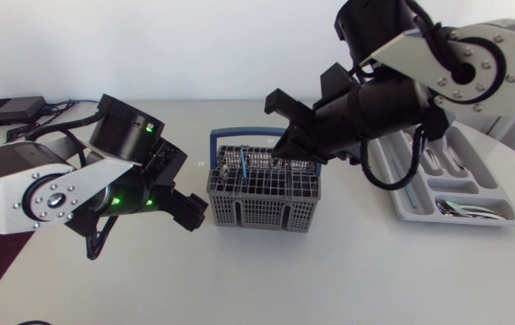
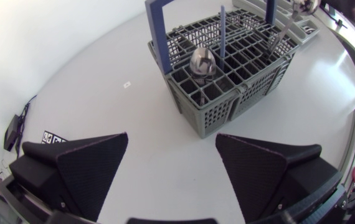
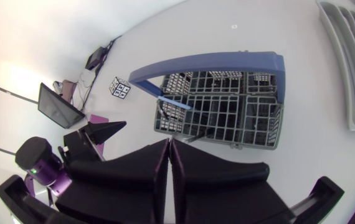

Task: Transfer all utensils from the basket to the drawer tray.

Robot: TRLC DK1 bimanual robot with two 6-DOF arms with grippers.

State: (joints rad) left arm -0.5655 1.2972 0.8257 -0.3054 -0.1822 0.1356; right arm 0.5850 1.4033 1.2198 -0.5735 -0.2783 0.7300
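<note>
The grey basket [image 1: 266,209] stands mid-frame in the head view, the right gripper [image 3: 169,144] pressed together above it, the left gripper [image 2: 171,140] spread wide at its left.

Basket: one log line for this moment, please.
left gripper open beside basket; right gripper shut over basket; spoon in basket; tray holds utensils

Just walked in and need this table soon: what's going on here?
Two arms are tasked with moving utensils from the grey basket to the drawer tray. The right gripper is over the basket, fingers together; whether it holds anything is unclear. The left gripper sits open beside the basket. A spoon and a blue-handled utensil stand in the basket; some cutlery lies in the tray.
</note>
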